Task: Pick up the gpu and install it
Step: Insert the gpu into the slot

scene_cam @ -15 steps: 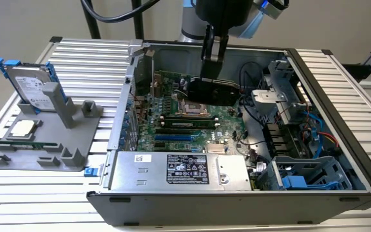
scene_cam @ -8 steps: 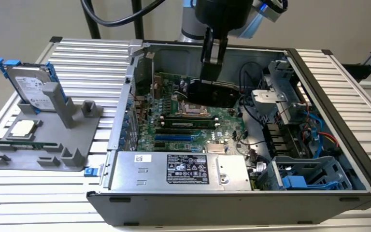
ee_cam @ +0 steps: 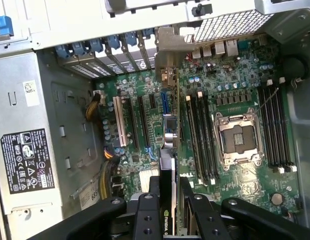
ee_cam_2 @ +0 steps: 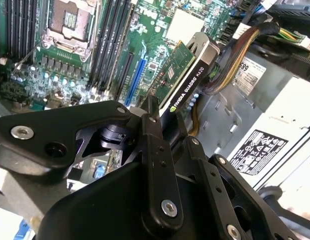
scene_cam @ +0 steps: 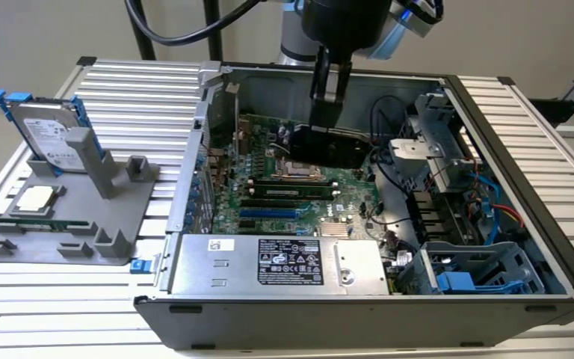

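Hand (scene_cam: 329,105) clamped on the gpu (scene_cam: 329,147), my fingers pinching its top edge from both sides. In the exterior view I hold it at upper centre of the frame, black shroud facing the camera, hanging edge-down inside the open computer case (scene_cam: 511,120) and just above the motherboard (scene_cam: 297,196). Whether its lower edge touches the board I cannot tell.

In the second wrist view the gpu (ee_cam_2: 187,82) runs out from my hand (ee_cam_2: 162,135) toward the upper centre, green board on one face, and the blue slot (ee_cam_2: 135,80) sits just beside it.

In the first wrist view the card (ee_cam: 167,170) points up the frame, in line with the expansion slots (ee_cam: 139,122). CPU socket (ee_cam: 238,137) at centre right; power supply (ee_cam: 29,150) along the left edge.

Hard drive (scene_cam: 50,134) stands in a grey holder (scene_cam: 68,217) on the surface (scene_cam: 147,97), left side of the exterior view, well apart from the case.
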